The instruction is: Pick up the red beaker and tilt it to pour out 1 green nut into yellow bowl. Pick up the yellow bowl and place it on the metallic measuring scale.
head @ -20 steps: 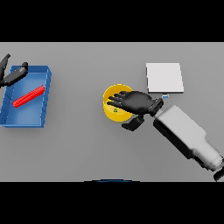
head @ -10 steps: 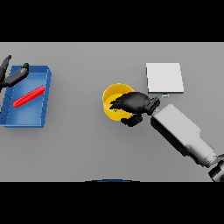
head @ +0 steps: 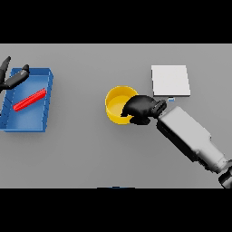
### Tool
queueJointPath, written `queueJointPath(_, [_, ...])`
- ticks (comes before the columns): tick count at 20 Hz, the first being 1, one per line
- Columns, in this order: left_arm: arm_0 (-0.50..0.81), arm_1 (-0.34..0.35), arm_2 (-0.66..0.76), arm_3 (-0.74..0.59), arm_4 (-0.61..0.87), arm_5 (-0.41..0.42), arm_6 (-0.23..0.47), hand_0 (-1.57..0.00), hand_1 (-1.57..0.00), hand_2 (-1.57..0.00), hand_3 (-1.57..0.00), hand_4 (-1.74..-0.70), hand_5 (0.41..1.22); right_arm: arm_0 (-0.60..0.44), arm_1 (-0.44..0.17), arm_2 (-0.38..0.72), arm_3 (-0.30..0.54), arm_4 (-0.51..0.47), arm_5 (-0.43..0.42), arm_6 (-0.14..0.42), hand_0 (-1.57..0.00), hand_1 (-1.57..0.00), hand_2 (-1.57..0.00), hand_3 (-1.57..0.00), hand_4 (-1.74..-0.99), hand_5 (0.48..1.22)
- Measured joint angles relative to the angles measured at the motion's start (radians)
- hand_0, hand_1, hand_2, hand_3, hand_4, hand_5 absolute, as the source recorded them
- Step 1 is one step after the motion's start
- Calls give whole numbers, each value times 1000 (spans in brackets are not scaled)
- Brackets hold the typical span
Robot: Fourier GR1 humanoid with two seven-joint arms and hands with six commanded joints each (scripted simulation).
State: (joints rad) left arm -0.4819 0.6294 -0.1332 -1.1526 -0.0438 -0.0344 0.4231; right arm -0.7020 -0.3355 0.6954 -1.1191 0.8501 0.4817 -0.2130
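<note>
We see a round yellow bowl point(head: 117, 105) sitting on the grey table point(head: 90, 149) near its middle, smooth-walled. Our right hand point(head: 139, 108) covers the bowl's right rim, dark fingers curled over the edge and gripping it. Just right of it lies a flat, pale square scale point(head: 170, 80), no writing readable. Far left, a red beaker point(head: 29, 99) lies on its side inside a blue rectangular tray point(head: 47, 93). Our left hand point(head: 11, 78), partly cut off by the edge, hovers over the tray's top-left corner, fingers spread.
</note>
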Motion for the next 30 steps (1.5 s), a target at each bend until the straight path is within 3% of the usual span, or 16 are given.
queueJointPath(4, [-1,7,3,-17,10,-11,11,1,1,1,1,-778,704,-15,-15,-8,-22,-19,3,-9,-1522,-1520,-1415,-1185,-1724,1209])
queueJointPath(9, [2,13,3,-14,11,-19,-7,1,1,1,1,-776,702,-31,-73,-50,-110,-61,83,35,-1555,-1554,-1491,-1153,-1735,1217])
queueJointPath(10, [3,7,4,-19,13,-14,-5,1,1,1,1,-780,702,-25,-94,-56,-132,-66,97,37,-1558,-1558,-1451,-1204,-1736,1218])
queueJointPath(13, [-2,11,14,-24,25,-15,-1,1,1,1,1,-793,702,-16,-112,-77,-203,-67,119,107,-1564,-1564,-1471,-1191,-1739,1219])
queueJointPath(17, [10,9,22,-26,40,-20,-8,1,1,1,1,-806,703,-1,-118,-106,-247,-73,130,159,-1530,-1568,-1518,-1177,-1740,1220])
queueJointPath(18, [0,6,23,-31,43,-16,7,1,1,1,1,-812,710,-13,-121,-119,-233,-71,127,175,-1538,-1569,-1488,-1190,-1740,1220])
queueJointPath(23, [22,7,26,-77,59,-8,47,1,1,1,1,-837,737,-47,-172,-180,-163,-58,44,153,-1560,-1570,-1533,-1156,-1741,1221])
queueJointPath(25, [19,1,24,-73,57,-3,70,1,1,1,1,-844,739,-69,-195,-203,-102,-52,5,126,-1564,-1571,-1542,-1153,-1741,1221])
queueJointPath(30, [32,14,25,-103,58,-2,91,1,1,1,1,-853,761,-98,-198,-236,51,-22,-75,130,-1569,-1571,-1551,-1154,-1741,1221])
